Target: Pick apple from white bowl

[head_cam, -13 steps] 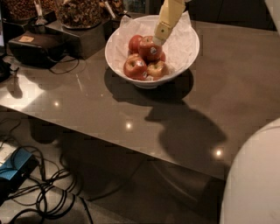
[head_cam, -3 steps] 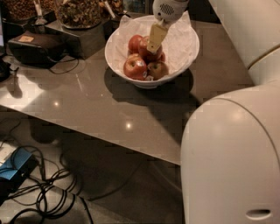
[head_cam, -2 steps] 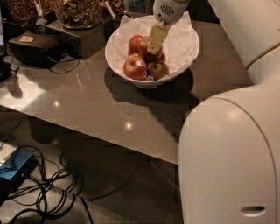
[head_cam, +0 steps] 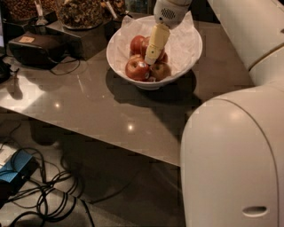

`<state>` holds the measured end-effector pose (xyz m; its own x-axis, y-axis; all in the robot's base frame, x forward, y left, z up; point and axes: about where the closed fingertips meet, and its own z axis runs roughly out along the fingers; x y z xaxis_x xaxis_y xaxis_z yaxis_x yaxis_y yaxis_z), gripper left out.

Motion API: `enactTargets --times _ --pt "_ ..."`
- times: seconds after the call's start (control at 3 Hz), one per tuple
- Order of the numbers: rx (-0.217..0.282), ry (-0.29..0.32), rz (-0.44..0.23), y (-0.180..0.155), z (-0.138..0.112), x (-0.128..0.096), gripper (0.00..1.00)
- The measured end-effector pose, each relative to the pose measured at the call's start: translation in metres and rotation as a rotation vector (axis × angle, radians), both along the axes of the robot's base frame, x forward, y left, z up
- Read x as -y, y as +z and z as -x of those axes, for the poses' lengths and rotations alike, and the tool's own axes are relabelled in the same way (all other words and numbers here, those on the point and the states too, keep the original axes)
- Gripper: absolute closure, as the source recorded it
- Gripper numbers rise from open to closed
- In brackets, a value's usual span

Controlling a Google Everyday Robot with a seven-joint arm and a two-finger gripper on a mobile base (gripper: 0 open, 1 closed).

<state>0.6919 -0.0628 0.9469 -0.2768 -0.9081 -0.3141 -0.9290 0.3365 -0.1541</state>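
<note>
The white bowl (head_cam: 188, 60), lined with crinkled white paper, stands at the back of the grey table (head_cam: 88, 102). Several red apples lie in it. The largest apple (head_cam: 136, 69), with a pale spot on its side, lies at the front left. A smaller yellowish-red apple (head_cam: 161, 71) lies to its right, and darker apples (head_cam: 137, 44) lie behind. My gripper (head_cam: 151, 58) reaches down into the bowl from above. Its tip is among the apples, just above and right of the largest one, and it hides part of the apples behind it.
My arm's large white shell (head_cam: 230, 155) fills the right side. A black device (head_cam: 33, 48) with a cord and containers of snacks (head_cam: 80, 13) stand at the table's back left. Cables (head_cam: 49, 201) and a blue box (head_cam: 15, 167) lie on the floor.
Since the earliest frame the arm's shell has swung into view on the right and my gripper has come lower and left into the bowl. Over the last second my gripper moved slightly lower among the apples.
</note>
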Motion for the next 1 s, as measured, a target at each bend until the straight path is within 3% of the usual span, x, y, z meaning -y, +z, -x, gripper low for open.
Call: enactTargets --times 0.33,0.67,1.0 --pt "-0.009 0.006 0.000 -0.0038 -0.0003 -0.0004 0.00" --pt "-0.017 -0.003 0.001 -0.0067 -0.0019 0.0000 0.09" --pt "-0.021 -0.009 0.002 -0.0080 -0.0028 0.0002 0.10"
